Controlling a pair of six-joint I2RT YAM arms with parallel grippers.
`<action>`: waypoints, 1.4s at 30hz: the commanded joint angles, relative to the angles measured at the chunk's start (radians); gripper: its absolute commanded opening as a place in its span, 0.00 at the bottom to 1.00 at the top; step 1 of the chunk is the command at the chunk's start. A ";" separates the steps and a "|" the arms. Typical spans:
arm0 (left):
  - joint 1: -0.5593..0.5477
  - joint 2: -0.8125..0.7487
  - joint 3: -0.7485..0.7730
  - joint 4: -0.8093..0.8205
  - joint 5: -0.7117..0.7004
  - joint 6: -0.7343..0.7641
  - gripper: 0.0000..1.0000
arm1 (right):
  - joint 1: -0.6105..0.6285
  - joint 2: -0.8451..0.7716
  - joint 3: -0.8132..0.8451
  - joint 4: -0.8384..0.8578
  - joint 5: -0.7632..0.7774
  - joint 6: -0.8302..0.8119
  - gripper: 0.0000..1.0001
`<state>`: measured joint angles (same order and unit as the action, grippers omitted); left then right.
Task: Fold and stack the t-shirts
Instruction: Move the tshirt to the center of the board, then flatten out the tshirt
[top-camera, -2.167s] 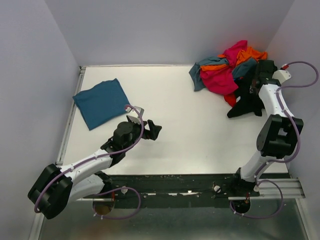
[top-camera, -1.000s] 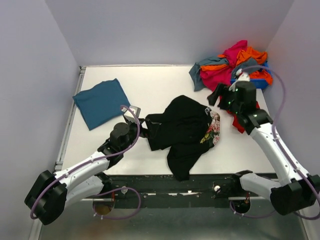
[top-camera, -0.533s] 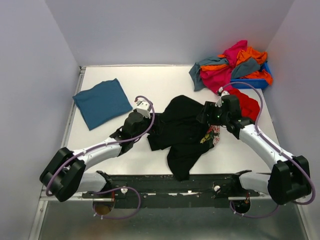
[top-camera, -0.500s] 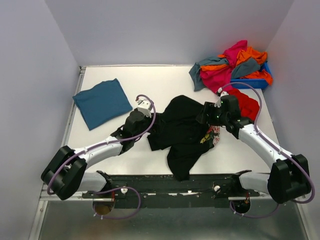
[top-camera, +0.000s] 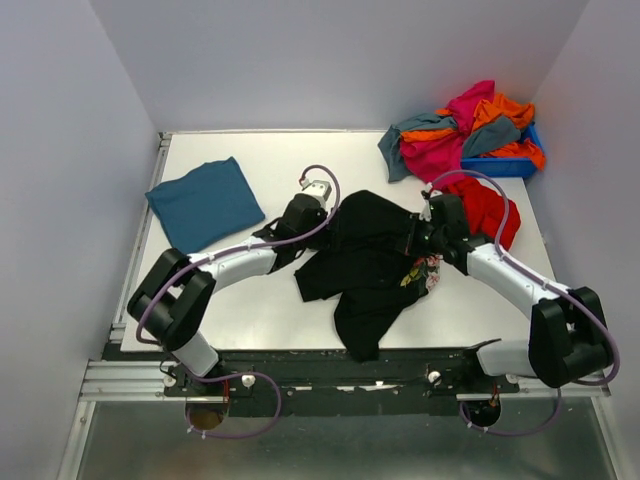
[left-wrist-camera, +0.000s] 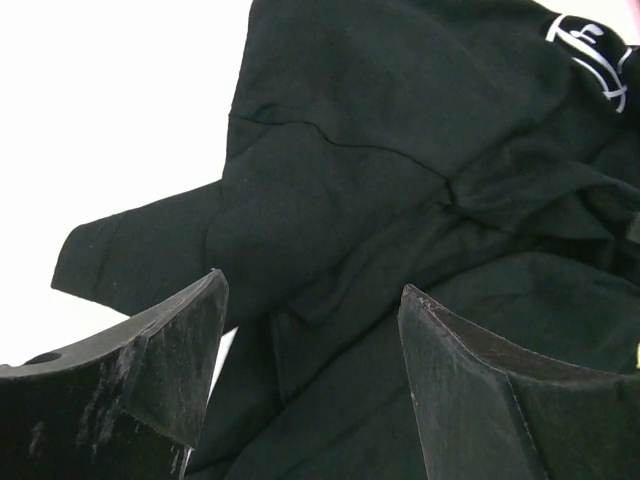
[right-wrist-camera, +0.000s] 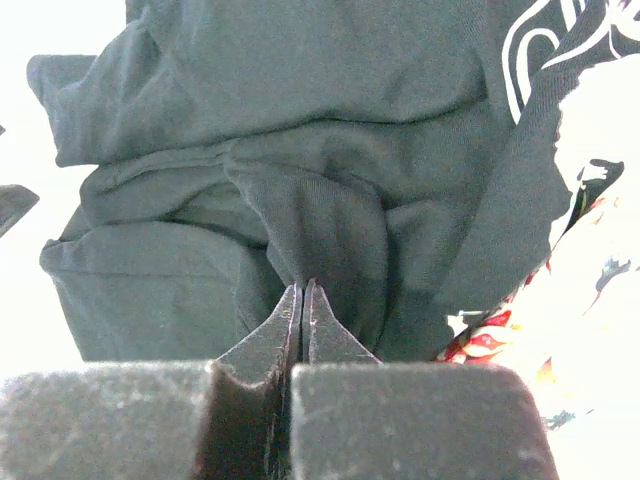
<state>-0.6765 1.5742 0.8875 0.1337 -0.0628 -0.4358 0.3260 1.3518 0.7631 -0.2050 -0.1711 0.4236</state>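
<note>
My right gripper (right-wrist-camera: 303, 290) is clenched on a pucker of the black t-shirt (right-wrist-camera: 300, 120), which lies crumpled in the middle of the table (top-camera: 300, 160). How much cloth the tips hold is hidden. My left gripper (left-wrist-camera: 312, 285) hangs spread over the shirt's left edge. Its floral print (top-camera: 425, 268) is mostly tucked under. The pile of t-shirts (top-camera: 450, 135) half buries the blue bin (top-camera: 500, 166).

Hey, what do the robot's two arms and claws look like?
Both the left arm and right arm have white links, black joints and looping lilac cables. The left claw and right claw have dark, scuffed, wedge-shaped fingers.
</note>
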 joint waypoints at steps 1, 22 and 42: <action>-0.003 0.084 0.082 -0.103 -0.006 -0.030 0.77 | 0.007 -0.077 -0.038 0.033 0.015 0.003 0.02; 0.103 0.233 0.384 -0.356 -0.071 -0.090 0.00 | 0.001 -0.183 0.066 -0.091 0.218 0.053 0.01; 0.364 -0.049 0.954 -0.733 -0.081 -0.077 0.00 | -0.183 0.029 1.217 -0.545 -0.086 -0.032 0.01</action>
<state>-0.3626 1.6241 1.7138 -0.4294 -0.0895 -0.5365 0.1627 1.4025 1.8126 -0.6441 -0.1669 0.4335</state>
